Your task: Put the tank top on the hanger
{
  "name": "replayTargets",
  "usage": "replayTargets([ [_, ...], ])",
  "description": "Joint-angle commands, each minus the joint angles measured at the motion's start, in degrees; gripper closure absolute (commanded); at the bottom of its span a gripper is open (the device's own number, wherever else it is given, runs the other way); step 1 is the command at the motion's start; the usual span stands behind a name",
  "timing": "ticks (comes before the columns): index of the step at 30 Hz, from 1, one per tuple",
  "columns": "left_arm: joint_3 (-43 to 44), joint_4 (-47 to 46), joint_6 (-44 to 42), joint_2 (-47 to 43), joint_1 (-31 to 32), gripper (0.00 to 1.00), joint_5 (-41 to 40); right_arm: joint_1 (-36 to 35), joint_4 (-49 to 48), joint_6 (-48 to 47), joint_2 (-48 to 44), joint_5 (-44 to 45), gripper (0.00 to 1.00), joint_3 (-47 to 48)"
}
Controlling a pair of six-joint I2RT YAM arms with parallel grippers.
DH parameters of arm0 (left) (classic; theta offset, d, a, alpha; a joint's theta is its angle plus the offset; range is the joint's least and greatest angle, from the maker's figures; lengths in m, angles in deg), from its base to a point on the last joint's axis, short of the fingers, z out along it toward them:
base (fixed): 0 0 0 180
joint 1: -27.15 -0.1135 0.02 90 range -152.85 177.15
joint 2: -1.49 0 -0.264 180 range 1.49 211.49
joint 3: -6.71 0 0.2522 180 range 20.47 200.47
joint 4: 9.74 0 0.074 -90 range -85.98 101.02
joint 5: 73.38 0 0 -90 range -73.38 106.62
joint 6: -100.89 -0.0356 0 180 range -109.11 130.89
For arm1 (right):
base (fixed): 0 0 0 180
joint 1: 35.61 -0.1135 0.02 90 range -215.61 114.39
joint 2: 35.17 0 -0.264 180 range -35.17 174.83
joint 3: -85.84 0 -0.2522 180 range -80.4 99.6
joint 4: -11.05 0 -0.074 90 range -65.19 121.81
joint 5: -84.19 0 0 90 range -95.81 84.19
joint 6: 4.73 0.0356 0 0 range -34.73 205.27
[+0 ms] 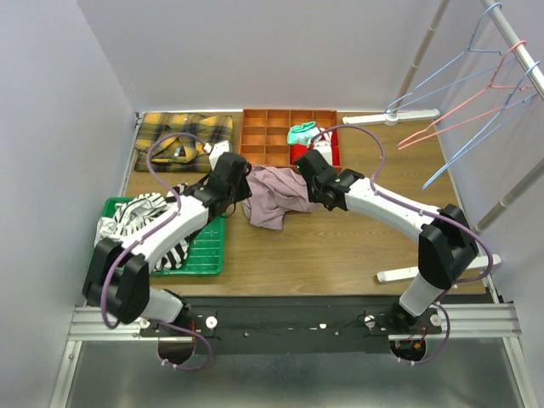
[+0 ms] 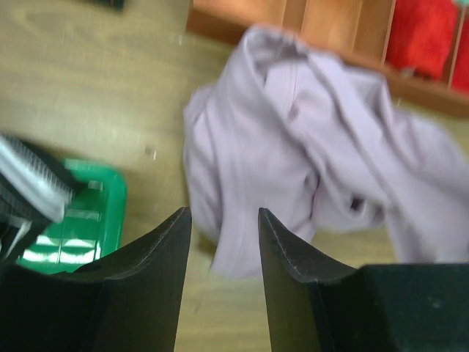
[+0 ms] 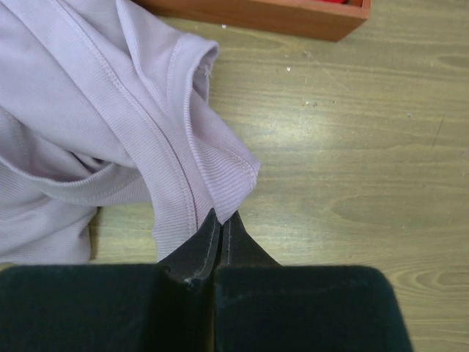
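The mauve-pink tank top point(image 1: 274, 201) lies bunched on the wooden table between my two grippers. My right gripper point(image 3: 224, 217) is shut on a hemmed edge of the tank top point(image 3: 110, 125) and holds it just above the table. My left gripper point(image 2: 223, 214) is open and empty, its jaws apart over the left edge of the tank top point(image 2: 293, 147). In the top view my left gripper point(image 1: 240, 172) is at the top's left side and my right gripper point(image 1: 308, 174) at its right. Light-blue wire hangers point(image 1: 442, 81) hang on the rack at the back right.
An orange compartment tray point(image 1: 276, 136) stands just behind the tank top. A green tray point(image 1: 204, 246) with the striped garment point(image 1: 136, 217) is at the left. A yellow plaid cloth point(image 1: 183, 140) lies back left. A pink hanger point(image 1: 476, 106) hangs among the blue ones. White rack feet point(image 1: 408, 274) rest at the right.
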Motion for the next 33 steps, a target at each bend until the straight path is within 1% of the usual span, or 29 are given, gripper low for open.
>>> replayTargets([
  [1,10.61,-4.15,-2.9,10.51,-4.41,0.5,-1.18,-0.12,-4.08,2.36,-1.48,1.38,0.95,-2.26],
  [2,12.3,-3.71,-3.08,14.27,-4.77,0.49,-0.74,-0.12,-4.09,2.36,-1.31,1.29,0.95,-2.26],
  [5,17.58,-3.28,-4.22,18.95,-5.21,0.44,0.14,-0.12,-4.52,2.45,-1.22,0.32,0.95,-2.17],
  [6,18.9,-2.49,-4.4,22.1,-5.38,0.44,0.14,-0.12,-4.53,2.36,-1.04,0.06,0.95,-2.08],
  [7,21.69,-1.7,-4.49,23.52,-5.47,0.44,-0.29,-0.12,-4.61,2.27,-1.13,0.06,0.95,-2.17],
  [10,25.57,1.03,-4.75,27.83,-5.74,0.48,-1.44,-0.12,-4.7,2.1,-1.13,0.06,0.95,-2.17],
  [14,26.64,-1.16,-5.45,30.38,-5.74,0.48,-0.12,-0.12,-5.05,2.09,-1.31,0.23,0.95,-2.08],
  [16,29.09,1.11,-5.28,32.93,-5.83,0.51,-0.56,-0.12,-4.71,1.92,-1.22,0.23,0.95,-1.64],
  [17,29.37,2.69,-5.02,33.46,-5.83,0.55,-0.91,-0.12,-4.61,1.92,-1.13,0.06,0.95,-1.55],
  [21,25.95,1.65,-3.0,33.03,-5.83,0.58,-2.05,-0.04,-4.53,1.48,-1.57,0.06,0.95,-0.85],
  [22,24.55,1.48,-2.56,32.85,-5.83,0.6,-2.32,-0.04,-4.44,1.39,-1.48,0.23,0.95,-0.5],
  [24,23.83,1.47,-2.12,32.68,-5.83,0.74,-2.67,-0.04,-4.26,1.04,-1.39,0.23,0.95,0.64],
  [25,23.4,1.56,-2.03,32.5,-5.83,0.83,-2.67,-0.04,-3.65,1.04,-1.22,0.41,0.96,1.25],
  [26,23.39,2.35,-2.03,32.15,-5.83,0.99,-2.84,-0.04,-3.21,0.78,-1.3,0.58,0.98,1.96],
  [27,23.48,2.88,-2.03,30.67,-5.83,1.0,-3.02,-0.04,-2.6,0.69,-1.48,0.76,0.99,3.96],
  [29,23.48,3.58,-2.98,27.77,-5.74,1.0,-3.72,-0.12,-1.28,-0.1,-2.18,1.55,0.99,6.52],
  [30,23.65,4.02,-3.43,23.92,-5.74,1.0,-4.07,-0.04,-0.75,-0.54,-3.23,1.81,0.99,9.49],
  [32,25.41,5.77,-5.35,19.86,-5.74,1.0,-5.57,-0.04,0.66,-1.94,-4.46,2.43,0.99,13.46],
  [33,26.2,6.3,-5.8,15.75,-5.74,1.0,-5.75,-0.04,1.18,-2.47,-5.6,2.25,0.99,15.39],
])
